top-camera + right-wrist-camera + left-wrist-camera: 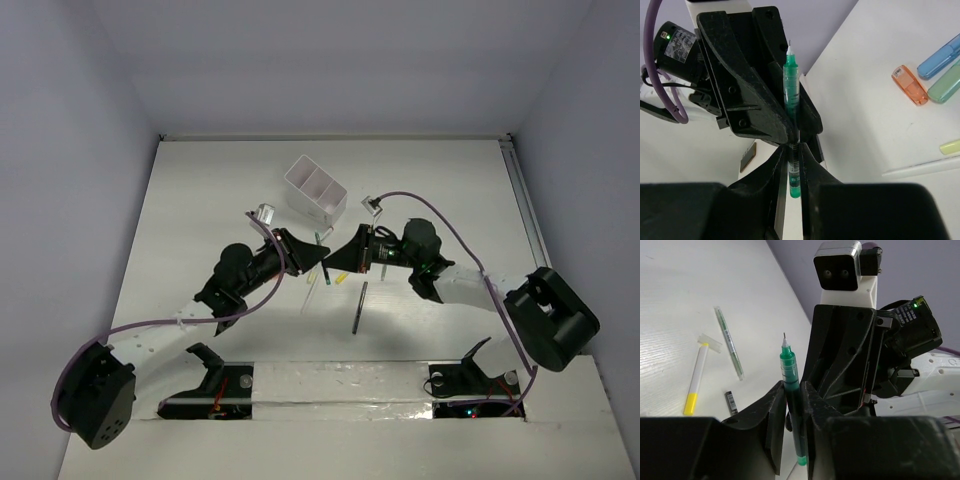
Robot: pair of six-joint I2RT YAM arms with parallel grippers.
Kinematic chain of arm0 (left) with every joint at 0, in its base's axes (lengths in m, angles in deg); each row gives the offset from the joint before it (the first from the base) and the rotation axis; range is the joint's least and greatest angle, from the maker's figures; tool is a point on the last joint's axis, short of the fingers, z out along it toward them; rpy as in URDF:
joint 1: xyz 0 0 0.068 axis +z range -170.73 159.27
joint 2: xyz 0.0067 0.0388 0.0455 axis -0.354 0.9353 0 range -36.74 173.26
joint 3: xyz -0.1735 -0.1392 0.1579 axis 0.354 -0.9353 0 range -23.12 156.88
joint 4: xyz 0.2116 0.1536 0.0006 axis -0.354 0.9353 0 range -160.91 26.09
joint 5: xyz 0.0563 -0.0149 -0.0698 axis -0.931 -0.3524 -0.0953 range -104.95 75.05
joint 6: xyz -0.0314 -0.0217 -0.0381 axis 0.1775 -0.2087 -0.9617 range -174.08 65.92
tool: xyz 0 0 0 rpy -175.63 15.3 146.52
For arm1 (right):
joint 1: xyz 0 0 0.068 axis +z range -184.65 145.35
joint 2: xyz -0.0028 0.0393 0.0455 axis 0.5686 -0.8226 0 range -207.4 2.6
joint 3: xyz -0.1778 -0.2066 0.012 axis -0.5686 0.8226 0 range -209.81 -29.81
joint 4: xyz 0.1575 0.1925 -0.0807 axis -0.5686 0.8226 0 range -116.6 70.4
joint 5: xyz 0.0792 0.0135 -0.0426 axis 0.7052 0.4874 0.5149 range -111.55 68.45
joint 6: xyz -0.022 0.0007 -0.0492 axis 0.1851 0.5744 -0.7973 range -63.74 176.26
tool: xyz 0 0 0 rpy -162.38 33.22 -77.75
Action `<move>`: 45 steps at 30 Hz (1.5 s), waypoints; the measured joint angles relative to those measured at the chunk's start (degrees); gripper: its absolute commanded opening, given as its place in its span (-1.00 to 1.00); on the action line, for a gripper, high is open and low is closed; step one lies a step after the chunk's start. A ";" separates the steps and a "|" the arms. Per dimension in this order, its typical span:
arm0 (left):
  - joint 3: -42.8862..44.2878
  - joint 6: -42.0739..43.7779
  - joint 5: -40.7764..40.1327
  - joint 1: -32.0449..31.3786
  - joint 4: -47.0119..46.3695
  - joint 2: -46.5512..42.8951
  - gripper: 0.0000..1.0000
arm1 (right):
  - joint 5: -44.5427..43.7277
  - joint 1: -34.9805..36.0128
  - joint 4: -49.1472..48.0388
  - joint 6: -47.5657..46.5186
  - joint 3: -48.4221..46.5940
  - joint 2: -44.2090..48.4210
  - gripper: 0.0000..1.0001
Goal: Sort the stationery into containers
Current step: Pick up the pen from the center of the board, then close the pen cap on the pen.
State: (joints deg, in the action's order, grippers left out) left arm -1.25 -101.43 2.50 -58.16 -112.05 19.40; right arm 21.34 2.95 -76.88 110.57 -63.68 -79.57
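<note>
Early — left gripper (pixel 794 390) and right gripper (pixel 794 152) both clamp one slim green pen (pixel 788 367) at centre; white three-compartment plastic box (pixel 303 203) looks empty.

Place: a robot test room, like a lab.
Walls: plain pale purple walls (pixel 320 60) close in three sides, like the inside of a box.
Surface: a flat white surface (pixel 200 190) fills the floor of it.
Robots: a black left arm (pixel 240 275) and a black right arm (pixel 430 260) are fixed at the near edge.
Wires: a purple wire (pixel 651 20) runs along an arm.
Camera: a small camera (pixel 838 267) sits on a wrist.
Light: a tiny green light (pixel 914 304) glows on an arm.
Things set out: a white box (pixel 315 190) and a dark pen (pixel 358 305).
</note>
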 measured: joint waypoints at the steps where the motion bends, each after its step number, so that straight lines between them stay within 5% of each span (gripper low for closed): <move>1: 0.00 -0.13 -0.09 -0.09 -0.13 -0.04 -0.80 | 0.00 0.00 -0.70 0.42 0.11 -0.22 -1.00; 5: 0.00 -0.33 -0.24 -0.11 -0.44 -0.17 -1.00 | 0.02 0.20 -3.04 1.42 0.31 -1.16 -1.00; 9: 0.07 0.63 -0.57 -0.13 1.03 -0.96 -1.00 | 0.02 0.37 -3.30 1.62 0.42 -1.33 -0.23; 13: 1.62 4.46 -1.55 -0.37 6.73 -2.82 -1.00 | -0.24 0.44 -0.26 -0.39 1.01 0.24 0.16; 15: 3.08 7.06 -2.14 -0.37 10.64 -4.24 -1.00 | -1.73 0.44 5.40 -3.39 1.07 3.19 0.09; 17: 4.74 9.57 -2.93 -0.37 14.75 -5.73 -1.00 | -4.76 0.48 11.96 -7.63 1.01 7.15 -0.46; 18: 5.64 10.80 -3.37 -0.37 16.61 -6.47 -1.00 | -7.17 0.50 16.20 -10.03 0.79 9.42 -0.98; 24: 7.32 13.88 -4.17 -0.37 22.12 -9.35 -1.00 | -25.31 0.37 38.16 -19.71 -2.93 15.26 -1.00; 32: 7.32 14.40 -4.07 -0.37 26.23 -10.10 -1.00 | -38.18 -3.13 58.53 -32.33 -17.59 0.52 -0.99; 37: 7.28 14.34 -3.85 -0.37 26.14 -10.86 -1.00 | -40.48 -5.38 66.25 -38.21 -25.35 -8.61 -0.35; 45: 6.54 14.32 -3.10 -0.37 25.94 -10.88 -1.00 | -43.25 -5.79 71.87 -42.58 -30.62 -17.46 -0.34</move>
State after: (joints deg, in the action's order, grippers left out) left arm 5.29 -87.11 -0.60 -58.53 -86.11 8.51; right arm -21.91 -2.84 -5.02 67.99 -94.30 -97.04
